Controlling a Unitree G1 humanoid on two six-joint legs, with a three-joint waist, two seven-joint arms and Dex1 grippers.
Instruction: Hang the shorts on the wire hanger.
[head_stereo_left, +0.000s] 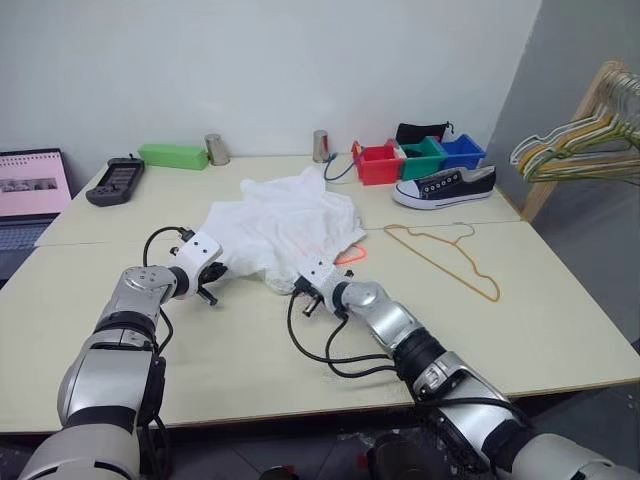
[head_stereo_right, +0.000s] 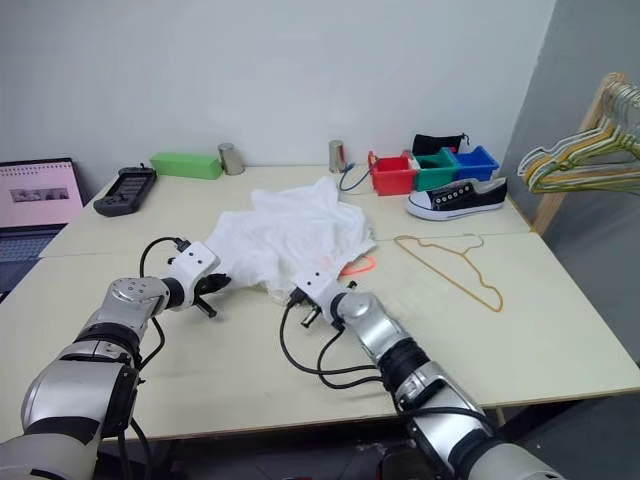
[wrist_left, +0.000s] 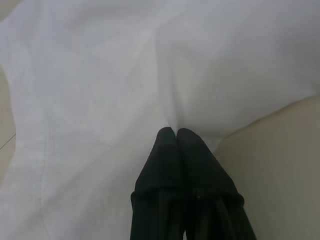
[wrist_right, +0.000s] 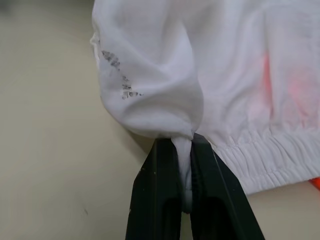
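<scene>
White shorts (head_stereo_left: 285, 228) pinched — left hand (wrist_left: 176, 134), right hand (wrist_right: 184, 145) clamped.

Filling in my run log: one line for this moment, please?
left gripper: shut on white thin-fabric shorts | right gripper: shut on shorts | tan wire hanger: flat on table, untouched

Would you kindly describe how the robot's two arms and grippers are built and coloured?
Both arms are silver-grey metal segments with black joints and loose black cables looping beside them. White housings sit at the wrists. The left gripper and right gripper each have two smooth, tapering black fingers.
</scene>
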